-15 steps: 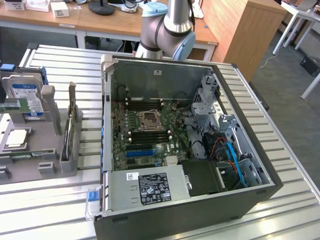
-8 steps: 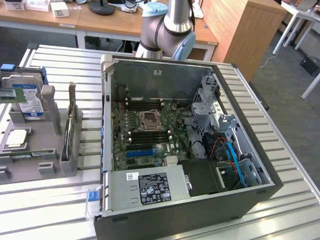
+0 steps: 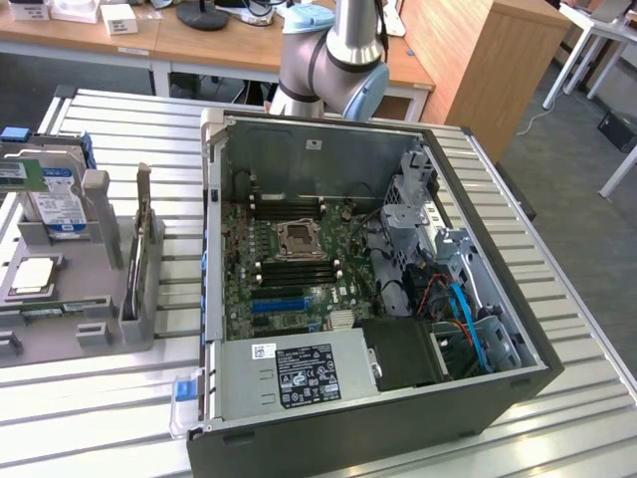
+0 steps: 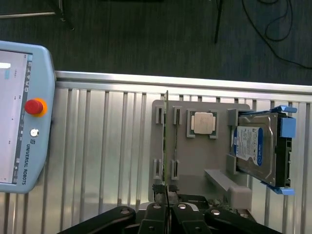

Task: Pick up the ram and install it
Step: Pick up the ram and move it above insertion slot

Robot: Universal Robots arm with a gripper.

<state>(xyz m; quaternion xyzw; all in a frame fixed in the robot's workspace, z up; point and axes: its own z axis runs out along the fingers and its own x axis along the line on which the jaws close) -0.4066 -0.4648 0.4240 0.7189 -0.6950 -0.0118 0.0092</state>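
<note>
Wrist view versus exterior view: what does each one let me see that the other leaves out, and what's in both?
Wrist view adds: the robot's shut black gripper and a pale blue control tablet with a red button. Exterior view adds: the open black computer case, its green motherboard and the silver-and-blue robot arm. Both share: the ribbed metal table, the grey holder tray, the thin green ram stick standing on edge in it, the square silver processor chip and the blue-labelled hard drive.
</note>
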